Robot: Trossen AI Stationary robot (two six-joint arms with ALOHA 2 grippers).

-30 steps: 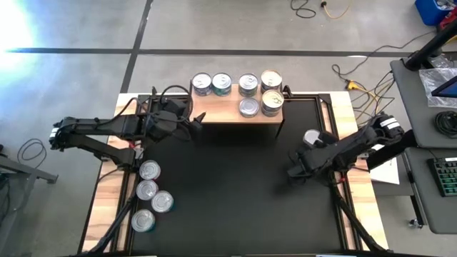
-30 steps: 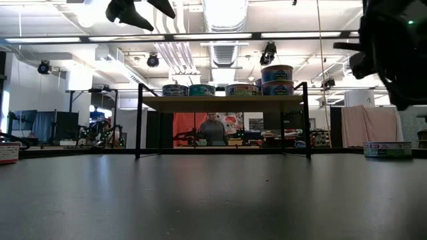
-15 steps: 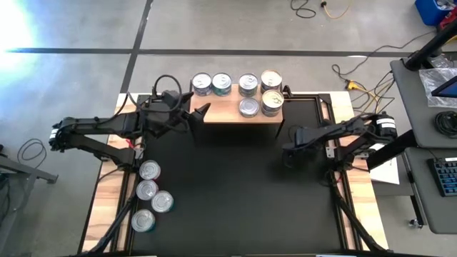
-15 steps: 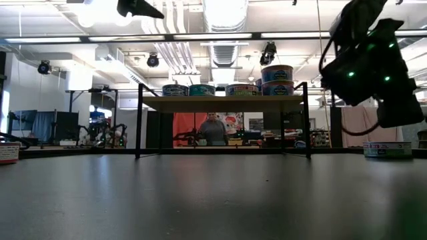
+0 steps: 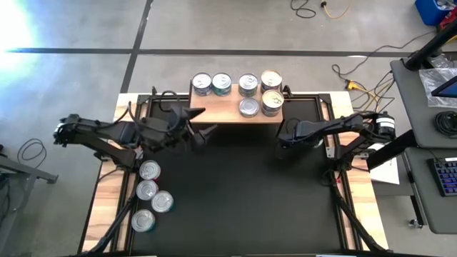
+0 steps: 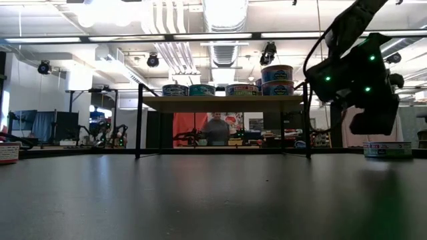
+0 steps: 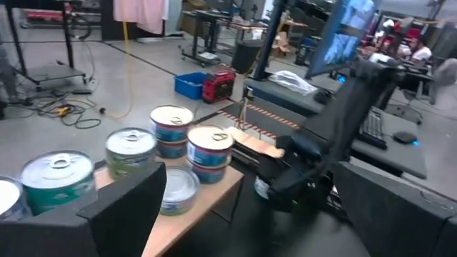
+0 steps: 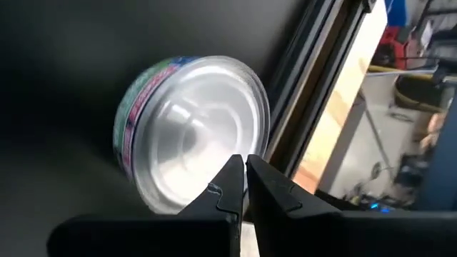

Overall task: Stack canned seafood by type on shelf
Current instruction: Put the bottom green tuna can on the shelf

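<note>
Six tins (image 5: 248, 96) sit on the shelf (image 5: 225, 112); four (image 5: 150, 194) wait on the worktop's left edge. Left gripper (image 5: 202, 123) wide and empty; right gripper (image 5: 282, 135) closed, empty, above one more tin (image 8: 191, 132).

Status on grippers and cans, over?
Left gripper open, beside shelf. Right gripper shut, empty, pointing at lone can. Four cans unstacked at mat's left edge.

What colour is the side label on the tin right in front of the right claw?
Green with a pink band, on the round silver-topped tin, seen best in the right wrist view.
</note>
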